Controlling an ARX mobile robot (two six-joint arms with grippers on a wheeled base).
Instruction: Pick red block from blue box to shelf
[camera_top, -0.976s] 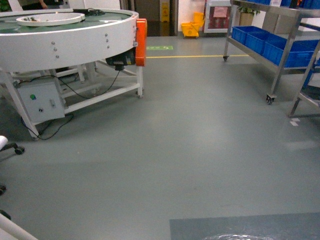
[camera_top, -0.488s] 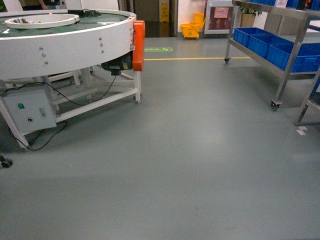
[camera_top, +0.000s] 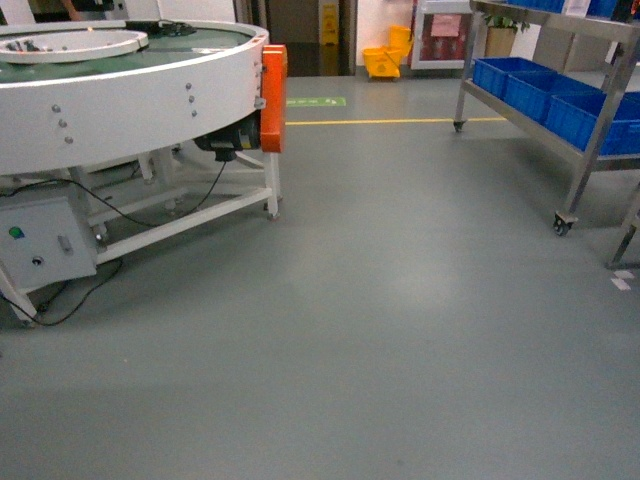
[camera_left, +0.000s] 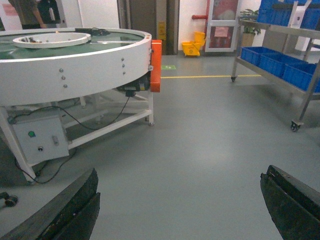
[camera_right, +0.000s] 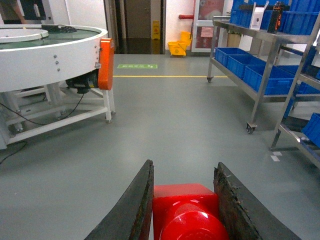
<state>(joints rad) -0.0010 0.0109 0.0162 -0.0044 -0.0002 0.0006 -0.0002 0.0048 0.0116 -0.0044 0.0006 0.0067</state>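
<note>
Here the right gripper (camera_right: 184, 212) is pinching the red block (camera_right: 186, 210): in the right wrist view the two dark fingers (camera_right: 135, 210) press on both sides of the glossy red brick, and its round stud faces the camera at the bottom edge of the picture. The block is above the grey floor (camera_top: 380, 330), not on any surface. The left gripper (camera_left: 180, 210) is spread wide; in the left wrist view one black finger (camera_left: 70, 210) shows in the lower left corner and the other in the lower right corner, with only floor between them. In the head view no gripper is visible. The shelf (camera_top: 560, 95) stands on the right side of the head view, made of shiny steel posts and rails on caster wheels, and it carries dark blue crates (camera_top: 530, 85) on its lower tier. In the right wrist view the same shelf (camera_right: 260, 60) is ahead and to the right, well apart from the held block. On the left stands a large round white machine (camera_top: 120, 95) with an orange cover (camera_top: 272, 95) on its side and a grey control box (camera_top: 45, 245) under it, with black cables on the floor. Far behind, a yellow mop bucket (camera_top: 385, 58) stands near a doorway, beyond a yellow line (camera_top: 390, 121) on the floor.
</note>
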